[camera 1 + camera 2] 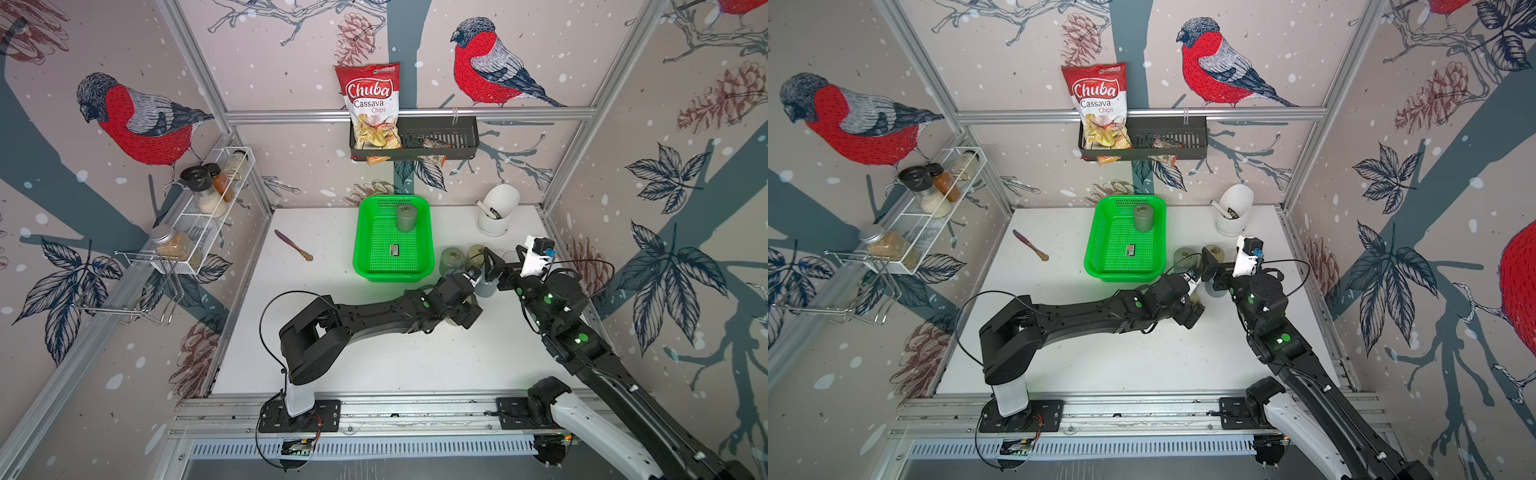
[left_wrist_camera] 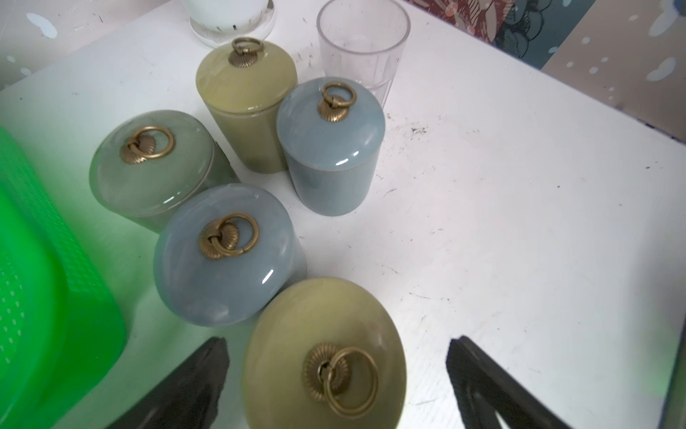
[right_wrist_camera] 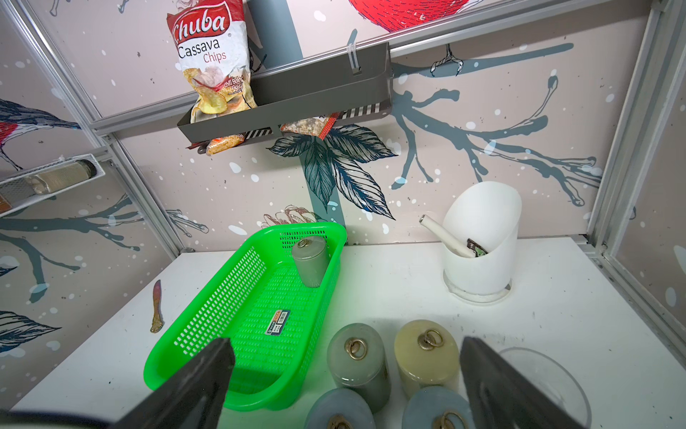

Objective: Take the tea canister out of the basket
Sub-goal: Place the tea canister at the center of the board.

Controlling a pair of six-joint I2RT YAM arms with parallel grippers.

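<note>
Wide-open left end effector and right end effector hover; tea canister stands upright in basket.

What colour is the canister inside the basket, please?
Muted grey-green canister; it shows best in the right wrist view.

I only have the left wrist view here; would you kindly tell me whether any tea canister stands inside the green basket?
Observer: Yes, one grey-green tea canister stands upright in the far corner of the basket.
Operator: Is the right gripper near it?
Observer: No; it is open, above the other canisters outside the basket.
Operator: Anything else inside?
Observer: Only a small sticker on the floor.
</note>
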